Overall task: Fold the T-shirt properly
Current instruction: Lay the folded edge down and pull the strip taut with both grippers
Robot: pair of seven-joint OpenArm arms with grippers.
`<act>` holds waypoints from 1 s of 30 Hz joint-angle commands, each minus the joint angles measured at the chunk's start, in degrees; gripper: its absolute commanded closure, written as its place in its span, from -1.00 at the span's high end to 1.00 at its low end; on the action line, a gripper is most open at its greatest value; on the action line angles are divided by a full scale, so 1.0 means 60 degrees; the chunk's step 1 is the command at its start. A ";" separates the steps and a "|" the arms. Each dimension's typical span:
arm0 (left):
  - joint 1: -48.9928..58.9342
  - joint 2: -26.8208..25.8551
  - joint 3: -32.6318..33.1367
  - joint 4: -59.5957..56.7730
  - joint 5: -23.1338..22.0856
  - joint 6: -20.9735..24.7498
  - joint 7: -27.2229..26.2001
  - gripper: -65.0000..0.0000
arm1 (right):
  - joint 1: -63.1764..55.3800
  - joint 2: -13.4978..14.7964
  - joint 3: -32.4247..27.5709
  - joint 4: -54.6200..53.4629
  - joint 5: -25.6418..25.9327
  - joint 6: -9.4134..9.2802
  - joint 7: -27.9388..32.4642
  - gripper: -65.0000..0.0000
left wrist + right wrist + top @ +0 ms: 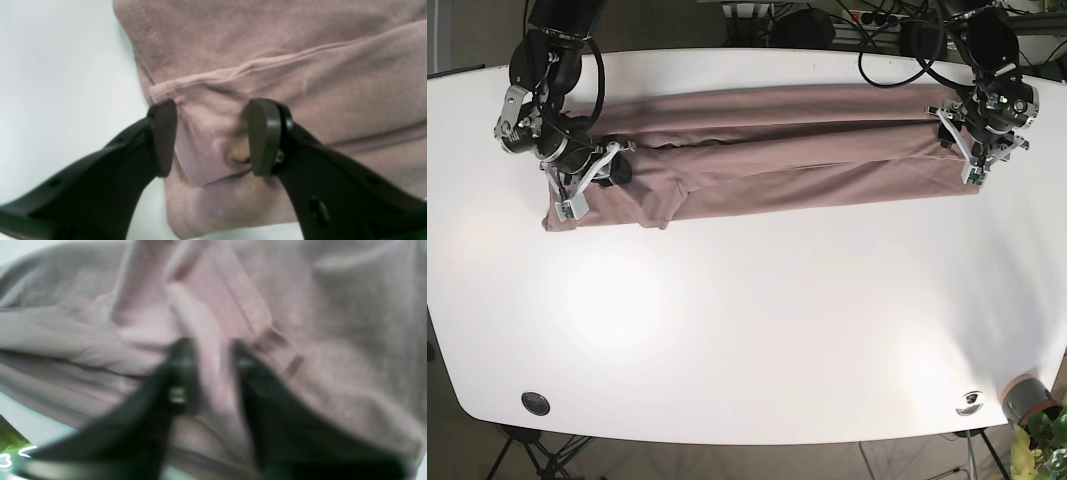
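A dusty-pink T-shirt (777,160) lies in a long folded band across the far part of the white table (747,320). My left gripper (962,140) is at the band's right end. In the left wrist view the left gripper (211,136) is open, its pads on either side of a hemmed corner of the T-shirt (267,50), the right pad denting the cloth. My right gripper (615,167) is at the band's left end. In the blurred right wrist view the right gripper (211,373) is closing on a raised ridge of the T-shirt (333,323).
A black disc (535,403) and a silver disc (970,403) sit near the table's front edge. A grey pot (1027,398) with a plant stands off the front right corner. Cables (887,25) lie behind the far edge.
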 commanded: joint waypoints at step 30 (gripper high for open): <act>-0.0052 -0.0671 -0.0017 -0.1290 -0.0051 0.0020 -0.1272 -0.06 | -0.2176 -0.0080 0.1236 0.2585 0.0561 -0.0050 0.0169 -0.87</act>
